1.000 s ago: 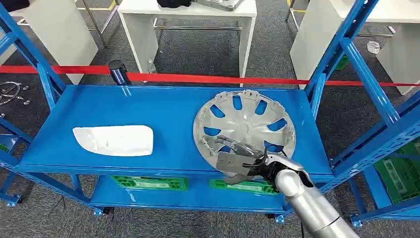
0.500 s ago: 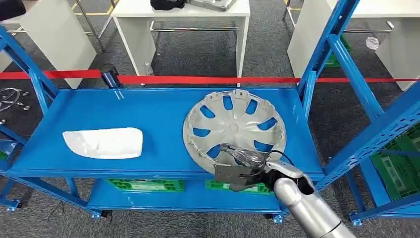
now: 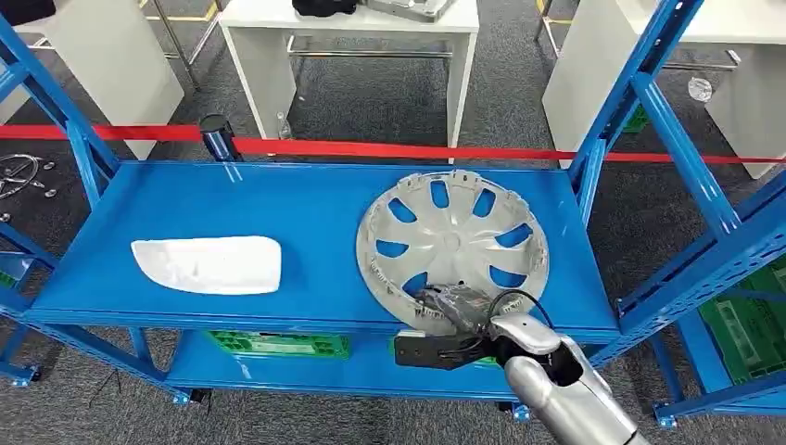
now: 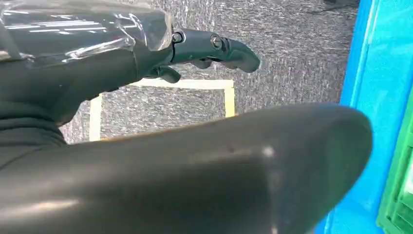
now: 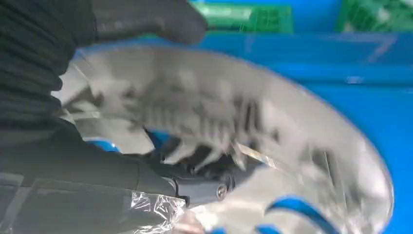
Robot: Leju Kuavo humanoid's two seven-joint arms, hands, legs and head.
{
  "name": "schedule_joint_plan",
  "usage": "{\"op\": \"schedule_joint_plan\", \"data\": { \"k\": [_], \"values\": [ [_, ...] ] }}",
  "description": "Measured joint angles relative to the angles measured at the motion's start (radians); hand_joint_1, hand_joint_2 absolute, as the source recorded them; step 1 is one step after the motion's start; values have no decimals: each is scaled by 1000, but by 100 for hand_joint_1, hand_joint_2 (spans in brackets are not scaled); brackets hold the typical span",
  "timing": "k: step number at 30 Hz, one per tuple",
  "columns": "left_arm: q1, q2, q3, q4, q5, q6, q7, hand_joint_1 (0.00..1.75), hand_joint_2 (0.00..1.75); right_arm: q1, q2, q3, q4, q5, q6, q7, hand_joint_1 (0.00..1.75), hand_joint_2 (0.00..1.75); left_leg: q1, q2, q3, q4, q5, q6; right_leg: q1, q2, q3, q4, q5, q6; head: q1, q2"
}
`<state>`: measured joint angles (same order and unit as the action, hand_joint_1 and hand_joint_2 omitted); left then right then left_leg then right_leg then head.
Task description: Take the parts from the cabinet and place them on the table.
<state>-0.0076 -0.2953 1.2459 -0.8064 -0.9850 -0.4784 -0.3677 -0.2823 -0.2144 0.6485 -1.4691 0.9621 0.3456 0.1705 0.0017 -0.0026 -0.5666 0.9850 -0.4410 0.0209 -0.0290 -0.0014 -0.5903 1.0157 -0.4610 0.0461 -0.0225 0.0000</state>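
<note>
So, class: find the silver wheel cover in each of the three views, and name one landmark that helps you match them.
Head view: wheel cover lies flat on the blue shelf, right of centre, right hand at its near rim.
Left wrist view: not in it.
Right wrist view: wheel cover blurred, close up, across most of the picture.
Shared landmark: the green crates on the shelf below.
</note>
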Motion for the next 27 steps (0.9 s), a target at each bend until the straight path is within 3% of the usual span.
{"op": "schedule_joint_plan", "data": {
  "k": [2, 4, 6, 7, 9, 10, 11, 12, 13, 15, 16, 19, 20, 21, 22, 24, 25, 26, 27],
  "values": [
    [0, -2, 0, -8, 2, 1, 0, 0, 0, -1, 4, 3, -6, 22, -6, 1, 173, 175, -6, 0, -5, 10, -8, -9, 5, 6, 5, -1, -1, -29, -2, 0],
    [1, -4, 0, -10, 2, 2, 0, 0, 0, 1, 6, 5, -8, 30, -7, 2, 173, 175, -1, 0, -4, 8, -5, -14, 13, 7, 4, -1, -1, -43, -1, 0],
    [1, -6, 0, -14, 2, 2, 0, 0, 0, -2, 10, 5, -13, 34, -8, 2, 173, 175, 4, 1, -16, 28, -24, -25, 4, 7, 9, -5, 2, -53, -1, 0],
    [1, -7, 0, -14, 2, 2, 0, 0, 0, -3, 10, 5, -13, 35, -8, 2, 171, 175, 5, 1, -34, 75, -55, -30, 4, 6, 11, -5, 2, -60, -5, 0],
    [2, -7, 0, -17, 2, 2, 0, 0, 0, 0, 12, 6, -13, 42, -7, 2, 171, 175, 9, 1, -112, 243, -132, -38, 6, 6, 10, -4, 1, -60, -5, 0],
    [3, -8, 0, -19, 3, 2, 0, 0, 0, 2, 13, 6, -13, 48, -7, 1, 173, 175, 9, 1, -147, 315, -154, -39, 7, 6, 10, -4, 1, -60, -5, 0],
    [6, -9, 0, -19, 3, 1, 0, 0, 0, 2, 13, 6, -13, 55, -6, 1, 169, 175, 9, 1, -162, 341, -152, -38, 7, 6, 10, -4, 1, -60, -5, 0],
    [8, -9, 0, -22, 3, -1, 0, 0, 0, 3, 15, 5, -13, 59, -5, 1, 171, 175, 9, 1, -153, 315, -126, -36, 7, 8, 12, -4, 1, -60, -5, 0],
    [8, -10, 0, -25, 4, -1, 0, 0, 0, 4, 16, 3, -13, 63, -4, 0, 171, 175, 9, 1, -122, 248, -87, -33, 7, 9, 14, -4, 1, -60, -5, 0],
    [7, -10, -2, -34, 6, -2, 0, 0, 0, 3, 18, 3, -18, 66, -3, -1, 173, 175, 8, 1, -25, 53, -1, -19, 9, 11, 18, -5, 0, -60, -5, 0],
    [7, -10, -2, -38, 6, -2, 0, 0, 0, 6, 20, 3, -20, 68, -2, -1, 173, 175, 1, 0, -7, 17, -17, -16, 13, 11, 15, -5, 0, -58, -4, 0],
    [8, -10, -9, -41, 6, -3, -3, 0, 0, 17, 25, -7, -23, 75, 0, 0, 171, 175, -6, 1, -12, 17, -14, -10, 11, 11, 13, -10, 2, -43, -3, 0],
    [10, -10, -11, -43, 9, -9, -16, 0, 175, 21, 25, -13, -28, 81, 1, 0, 169, 175, -6, 1, -9, 9, -9, -2, 12, 11, 16, -15, 5, -37, -5, 0],
    [12, -12, -18, -46, 11, -14, -33, 0, 175, 28, 24, -22, -33, 87, 2, -1, 173, 175, 6, 2, 5, -10, 4, 5, 10, 9, 7, -2, -2, -35, -4, 0],
    [11, -13, -28, -48, 13, -16, -56, 0, 175, 35, 24, -31, -36, 91, 3, -2, 173, 175, 3, 2, 7, -15, 8, 13, 14, 9, -9, 32, -25, -38, -1, 0],
    [13, -13, -43, -52, 12, -18, -78, 0, 175, 43, 24, -43, -37, 98, 8, -6, 173, 175, 1, 2, 3, -14, 10, 15, 13, 9, -83, 187, -95, -48, 1, 0],
    [15, -13, -50, -52, 11, -18, -82, 0, 175, 50, 25, -49, -37, 99, 11, -11, 173, 175, -1, 2, 1, -14, 10, 16, 13, 9, -120, 265, -121, -48, 1, 0],
    [17, -13, -55, -52, 10, -18, -83, 0, 175, 54, 25, -54, -37, 99, 12, -16, 173, 175, -2, 2, 1, -13, 10, 16, 13, 9, -143, 313, -131, -43, 2, 0],
    [20, -13, -60, -52, 10, -18, -84, 0, 175, 55, 26, -58, -37, 97, 12, -20, 173, 175, -2, 2, 2, -13, 10, 16, 13, 8, -137, 301, -120, -35, 1, 0]
  ]
}}
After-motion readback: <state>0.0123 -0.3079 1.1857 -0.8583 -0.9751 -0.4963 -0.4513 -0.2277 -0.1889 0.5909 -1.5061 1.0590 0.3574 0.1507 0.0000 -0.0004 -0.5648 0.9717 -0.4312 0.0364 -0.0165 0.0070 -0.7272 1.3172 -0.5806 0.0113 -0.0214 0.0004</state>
